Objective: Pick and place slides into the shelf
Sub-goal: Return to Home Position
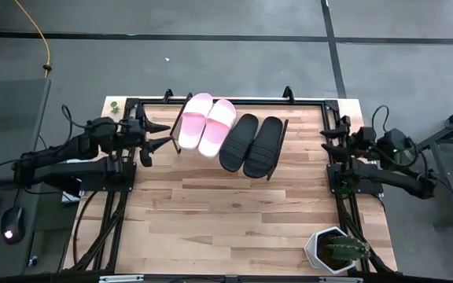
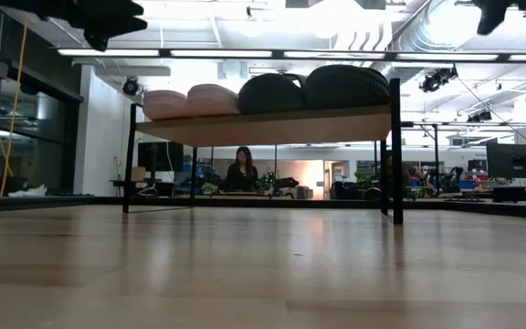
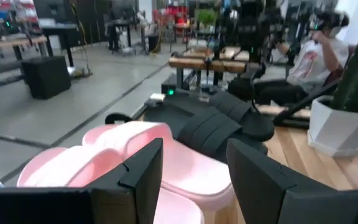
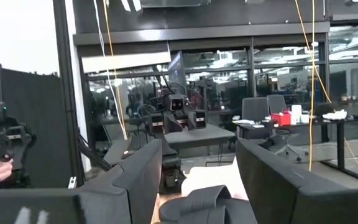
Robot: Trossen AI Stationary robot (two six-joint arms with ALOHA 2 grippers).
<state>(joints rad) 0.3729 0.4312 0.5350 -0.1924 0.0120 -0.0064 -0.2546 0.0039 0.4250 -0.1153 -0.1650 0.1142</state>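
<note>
Upper centre, the pink slides (image 1: pixel 207 124) and black slides (image 1: pixel 252 143) lay side by side on the shelf (image 2: pixel 272 125) — its board mostly hidden beneath them. Left tool (image 1: pixel 166 134) and right tool (image 1: pixel 326 136) flanked it, both spread apart.

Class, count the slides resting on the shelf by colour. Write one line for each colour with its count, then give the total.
Light pink slides: 2
Black slides: 2
Total on the shelf: 4
</note>
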